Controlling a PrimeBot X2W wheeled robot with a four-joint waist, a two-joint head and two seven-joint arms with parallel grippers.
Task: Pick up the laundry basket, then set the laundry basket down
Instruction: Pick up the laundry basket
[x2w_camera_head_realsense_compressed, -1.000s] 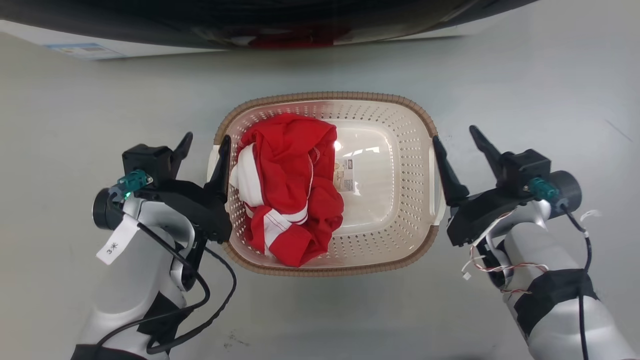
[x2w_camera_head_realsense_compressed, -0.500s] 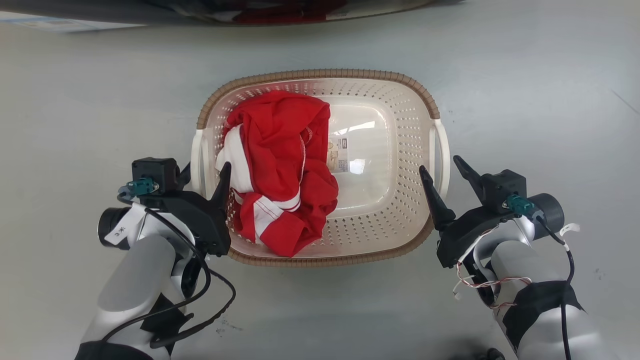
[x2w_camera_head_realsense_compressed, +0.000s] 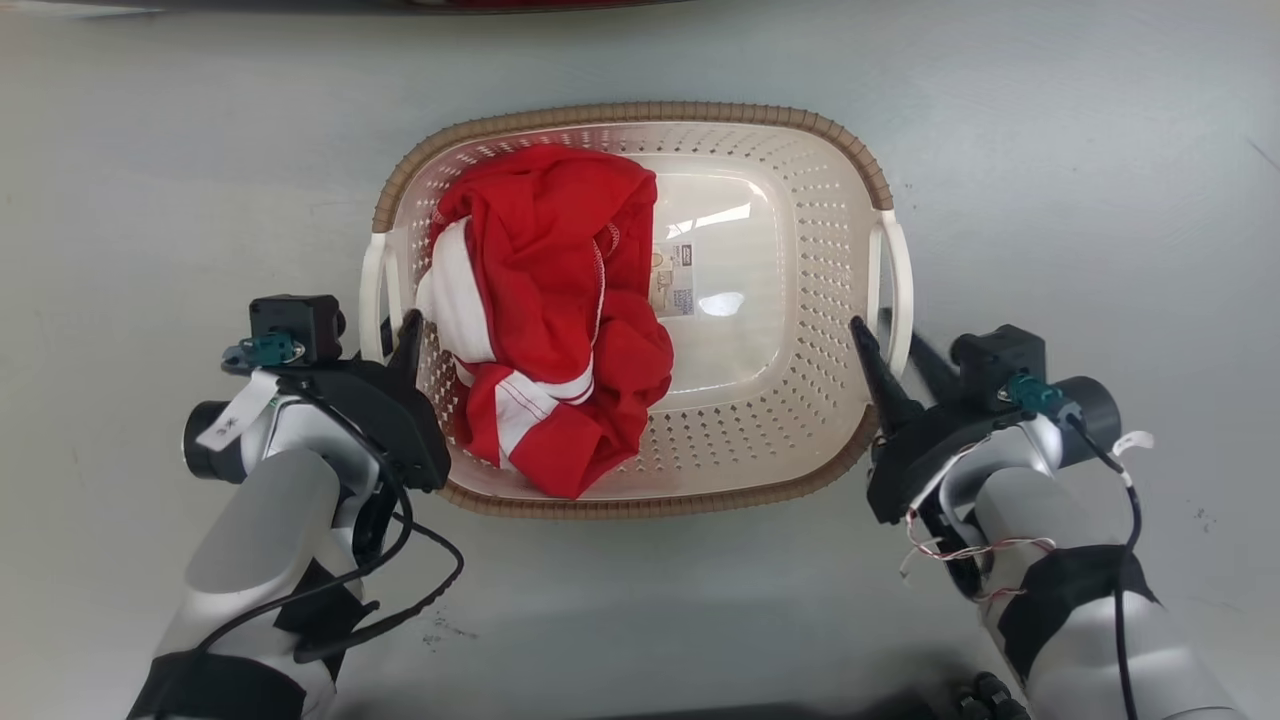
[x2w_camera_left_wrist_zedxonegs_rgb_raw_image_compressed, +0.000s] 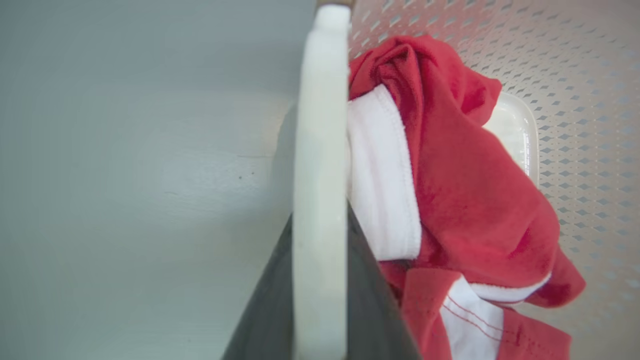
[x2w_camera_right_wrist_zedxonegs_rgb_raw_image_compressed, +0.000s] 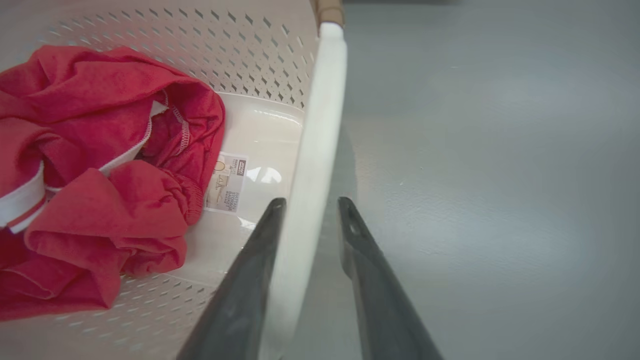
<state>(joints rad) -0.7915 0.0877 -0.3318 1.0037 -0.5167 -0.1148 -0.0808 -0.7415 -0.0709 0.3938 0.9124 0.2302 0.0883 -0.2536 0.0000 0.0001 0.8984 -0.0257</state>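
Observation:
The laundry basket, cream and perforated with a brown rim, sits in the middle of the head view with a red and white garment inside. My left gripper is closing on its left white handle; the left wrist view shows that handle between the two dark fingers. My right gripper is closing on the right handle, and the right wrist view shows its fingers on either side of the white bar. The basket is still on the floor.
Grey floor lies all around the basket. A dark strip of the washer runs along the top edge. A paper label is stuck to the basket's bottom.
Both grippers, open and straddling the handles a second ago, are closing on them. The whole picture has shifted, with the washer sliding off the top, so the camera has moved.

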